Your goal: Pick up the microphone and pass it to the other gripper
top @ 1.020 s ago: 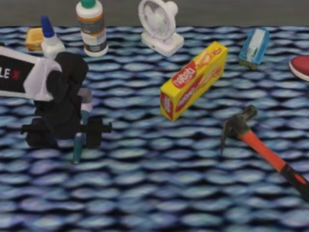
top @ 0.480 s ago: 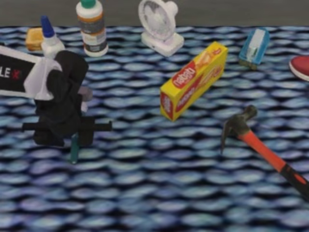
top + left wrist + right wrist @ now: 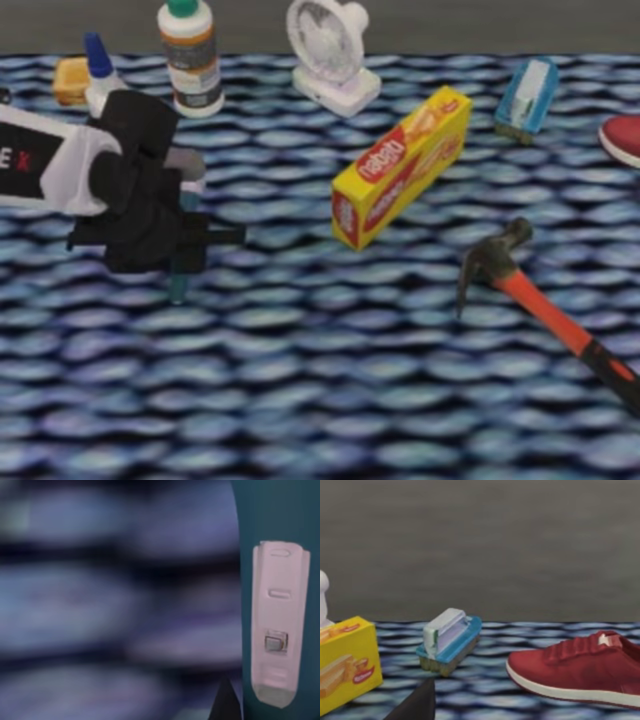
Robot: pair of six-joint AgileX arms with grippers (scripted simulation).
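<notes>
Top view: our left gripper [image 3: 178, 243] sits just in front of the glue bottle [image 3: 100, 82], fingers clamped on the microphone [image 3: 181, 283]; the teal handle pokes out below the fingers, the grey head sticks out just above and right of them. It looks lifted off the bench [image 3: 330, 400]. Right arm out of frame.

Left wrist view: teal body with its white switch strip [image 3: 280, 622] close up, roughly straight in the grip.

Right wrist view: brush [image 3: 449, 641], red shoe [image 3: 577, 670], yellow box [image 3: 347, 662]; can't tell the right fingers' state.

Advice: carry it toward the yellow box, keep the handle exposed for the right gripper.
</notes>
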